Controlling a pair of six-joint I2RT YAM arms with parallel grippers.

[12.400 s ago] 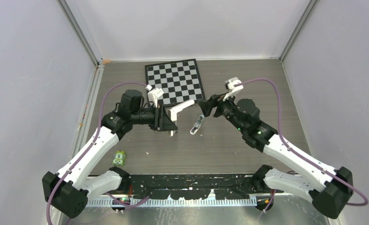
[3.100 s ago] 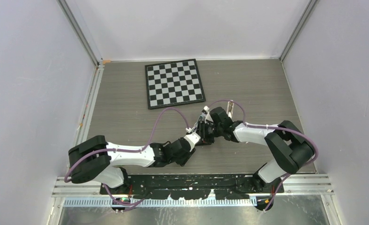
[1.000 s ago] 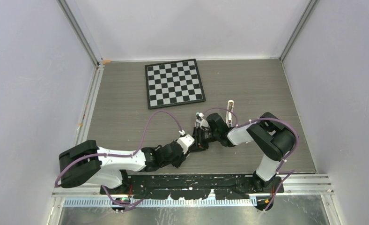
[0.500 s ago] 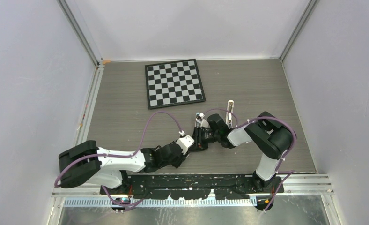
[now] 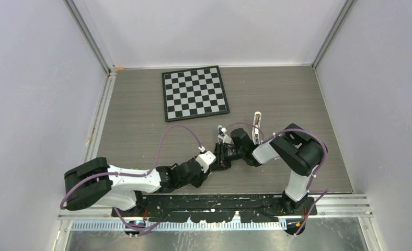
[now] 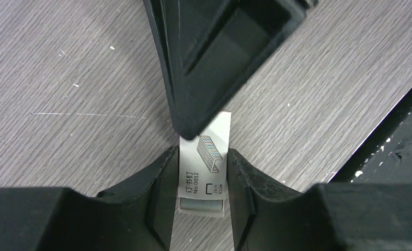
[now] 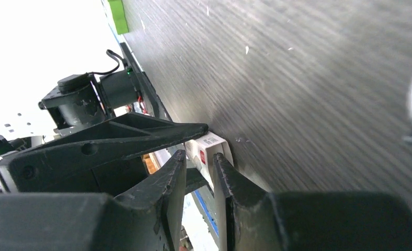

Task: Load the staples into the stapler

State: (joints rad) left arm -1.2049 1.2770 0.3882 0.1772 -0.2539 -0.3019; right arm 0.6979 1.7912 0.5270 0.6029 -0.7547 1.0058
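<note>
Where the staples box sits: the staples box (image 6: 204,172), small, white and labelled, is between the fingers of the left end effector (image 6: 203,153), with the box's long axis running straight out along those fingers.
Left end effector: partly closed, both fingers pressed flat against the long sides of the staples box, so it has hold of it.
Right end effector (image 7: 199,155): its fingers stand a narrow gap apart, and one fingertip (image 6: 193,123) touches the far end of the staples box, head-on to the left one. I cannot tell whether it pinches the box.
Stapler (image 5: 256,125): on the counter (image 6: 63,78), apart from both end effectors. It is behind the right one's wrist and off to its far side, and nothing touches it.
Stapler's long axis: roughly crosswise to the way the right end effector points.
Nearer arm: the right.
Relation that matters: as I judge it, the staples must come out of their box here, then travel back past the right wrist to the stapler.
</note>
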